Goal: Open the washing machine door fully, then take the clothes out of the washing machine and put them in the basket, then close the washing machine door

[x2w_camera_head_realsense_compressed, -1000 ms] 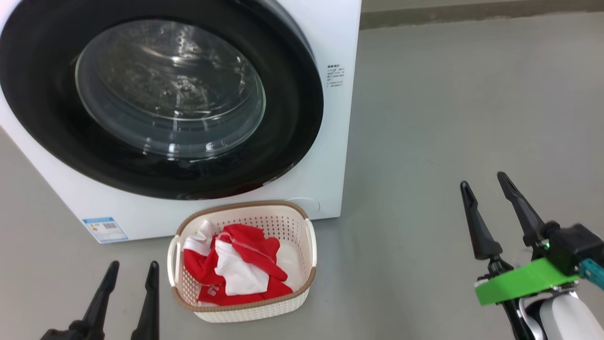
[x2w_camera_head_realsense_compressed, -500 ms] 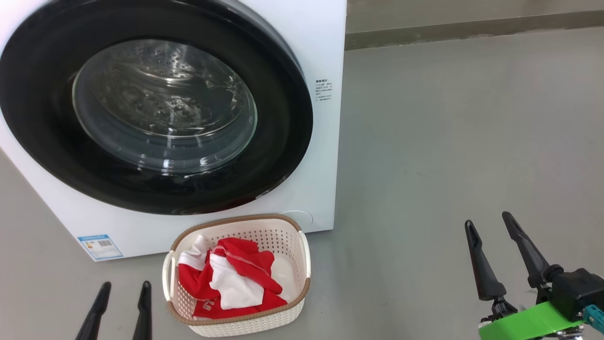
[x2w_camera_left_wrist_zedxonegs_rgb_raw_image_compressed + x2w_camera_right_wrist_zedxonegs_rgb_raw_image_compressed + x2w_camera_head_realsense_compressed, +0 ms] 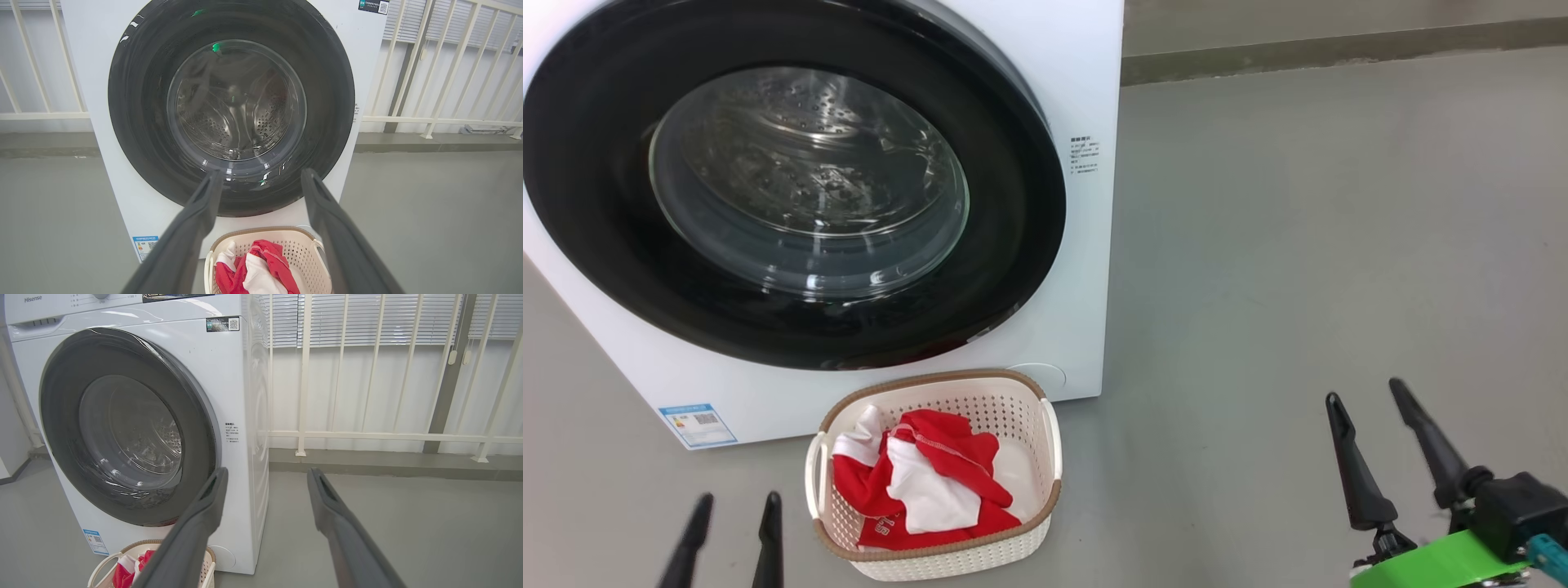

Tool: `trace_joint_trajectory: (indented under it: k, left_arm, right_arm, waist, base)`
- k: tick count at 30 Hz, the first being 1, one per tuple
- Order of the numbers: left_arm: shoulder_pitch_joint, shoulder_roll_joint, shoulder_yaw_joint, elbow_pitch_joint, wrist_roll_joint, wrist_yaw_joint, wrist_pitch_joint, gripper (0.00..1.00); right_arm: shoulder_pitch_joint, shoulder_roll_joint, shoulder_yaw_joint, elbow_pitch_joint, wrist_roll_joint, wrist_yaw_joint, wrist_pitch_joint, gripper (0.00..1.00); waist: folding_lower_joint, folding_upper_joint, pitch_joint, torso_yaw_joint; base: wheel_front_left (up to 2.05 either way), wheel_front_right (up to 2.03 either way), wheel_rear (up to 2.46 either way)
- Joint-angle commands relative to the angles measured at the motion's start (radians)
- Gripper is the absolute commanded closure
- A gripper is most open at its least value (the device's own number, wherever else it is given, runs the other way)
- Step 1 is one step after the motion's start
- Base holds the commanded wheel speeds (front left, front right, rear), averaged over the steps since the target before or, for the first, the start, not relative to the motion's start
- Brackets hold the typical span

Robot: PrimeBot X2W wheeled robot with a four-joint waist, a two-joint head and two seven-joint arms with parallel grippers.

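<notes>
The white washing machine [image 3: 1086,269] fills the upper left of the head view, and its door [image 3: 792,180], black-rimmed with a glass bowl, lies shut against the front. The same door [image 3: 231,102] faces the left wrist view, with bare steel drum behind the glass. Red and white clothes [image 3: 923,482] lie heaped in the cream basket [image 3: 1049,445] on the floor right before the machine. My left gripper [image 3: 734,510] is open at the bottom left, beside the basket and holding nothing. Far off to the right, my right gripper [image 3: 1364,392] is open and holds nothing.
Grey floor [image 3: 1298,245] stretches to the right of the machine up to a low kerb [image 3: 1339,51]. A white railing [image 3: 388,435] with blinds behind it runs along the back. A blue sticker [image 3: 697,423] marks the machine's lower left front.
The head camera tipped over the second, so machine and basket sit lower in the picture. My right gripper has come down and back, and my left gripper shows less of its fingers.
</notes>
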Motion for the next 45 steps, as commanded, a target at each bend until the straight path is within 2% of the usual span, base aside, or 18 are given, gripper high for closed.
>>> trace_joint_trajectory:
  k: [1, 7, 11, 16, 45]
  left_arm:
    - [0.000, -0.001, 0.000, 0.003, 0.010, 0.000, 0.000, 1.00]
    - [-0.005, -0.019, -0.005, 0.052, -0.023, 0.001, 0.017, 1.00]
    - [-0.012, -0.020, -0.004, 0.056, -0.067, 0.001, 0.029, 1.00]
    - [-0.022, -0.022, -0.004, 0.062, -0.122, 0.001, 0.042, 1.00]
    - [-0.081, -0.029, 0.001, 0.099, -0.439, -0.001, 0.125, 1.00]
  right_arm:
    - [0.000, 0.001, 0.000, 0.003, 0.001, 0.000, 0.000, 1.00]
    - [0.005, 0.015, 0.002, 0.050, 0.033, 0.000, 0.009, 1.00]
    - [0.001, 0.015, 0.000, 0.053, 0.079, 0.000, 0.020, 1.00]
    - [-0.007, 0.015, -0.002, 0.059, 0.135, 0.000, 0.034, 1.00]
    - [-0.049, 0.017, -0.019, 0.090, 0.456, 0.000, 0.113, 1.00]
  waist:
    - [0.0000, 0.0000, 0.000, 0.001]
    - [0.0002, 0.0000, 0.001, 0.002]
    - [0.0022, 0.0000, 0.000, 0.002]
    - [0.0001, 0.0000, 0.004, 0.003]
    - [0.0000, 0.0000, 0.015, 0.007]
  base:
    - [0.00, 0.00, 0.00]
    - [0.00, 0.00, 0.00]
    - [0.00, 0.00, 0.00]
    - [0.00, 0.00, 0.00]
    - [0.00, 0.00, 0.00]
